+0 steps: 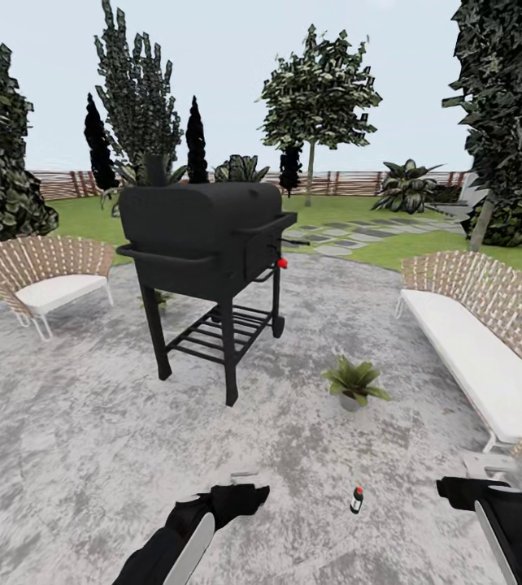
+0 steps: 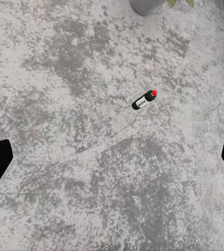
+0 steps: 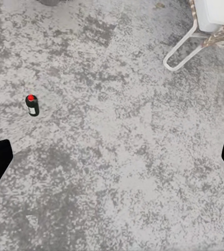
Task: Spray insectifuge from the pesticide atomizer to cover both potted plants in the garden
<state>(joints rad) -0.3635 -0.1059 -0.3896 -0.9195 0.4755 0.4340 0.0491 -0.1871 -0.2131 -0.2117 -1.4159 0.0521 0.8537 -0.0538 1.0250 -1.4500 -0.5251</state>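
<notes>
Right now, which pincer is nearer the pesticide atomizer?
Right, though only slightly. The pesticide atomizer stands on the patio between them: the right pincer is to its right, the left pincer a little farther to its left.

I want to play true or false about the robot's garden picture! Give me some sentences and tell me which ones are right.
1. The pesticide atomizer stands on the stone patio, between the two arms. True.
2. The left gripper holds the atomizer. False: both grippers are open and empty.
3. A small potted plant sits on the patio beyond the atomizer. True.
4. The grill is red. False: it is black.
5. The white-cushioned bench is on the robot's left. False: it is on the right.
</notes>
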